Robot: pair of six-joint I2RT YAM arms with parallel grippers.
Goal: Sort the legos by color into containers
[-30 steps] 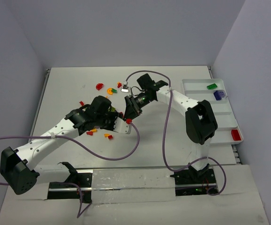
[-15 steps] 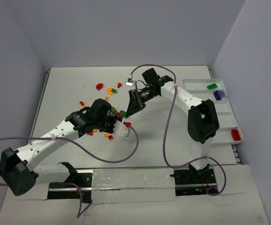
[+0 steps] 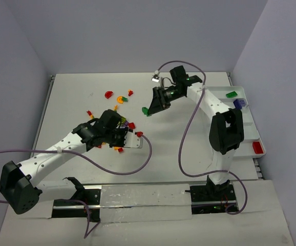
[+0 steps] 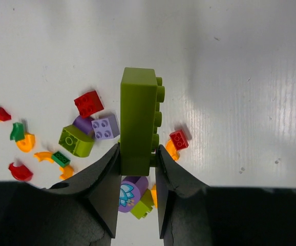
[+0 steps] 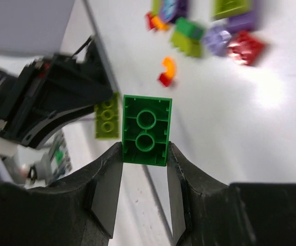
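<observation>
While each arm has a brick in its jaws, the step in hand is judged to be carrying to the tray (image 3: 244, 130), with neither brick placed yet. The left gripper (image 4: 138, 152) is partly closed, its jaws clamping the lower end of a long lime brick (image 4: 138, 120), held well above the loose bricks (image 4: 89, 130) scattered on the table (image 4: 240, 61). The right gripper (image 5: 145, 149) is likewise partly closed on a green brick (image 5: 147, 128) and hangs above bare table, between the pile and the tray. The next move for the right arm calls for a swing to the tray's far compartment, where a green piece (image 3: 231, 94) already lies; the neighbouring compartment holds a purple piece (image 3: 238, 104) and the nearest one a red piece (image 3: 258, 147). Which compartment suits lime cannot be told. The tray lies along the table's right edge, close to the side wall, so there is little room on that side, and the right arm's own links partly cover its middle. The two grippers are near each other; the left should clear the pile upward before crossing.
</observation>
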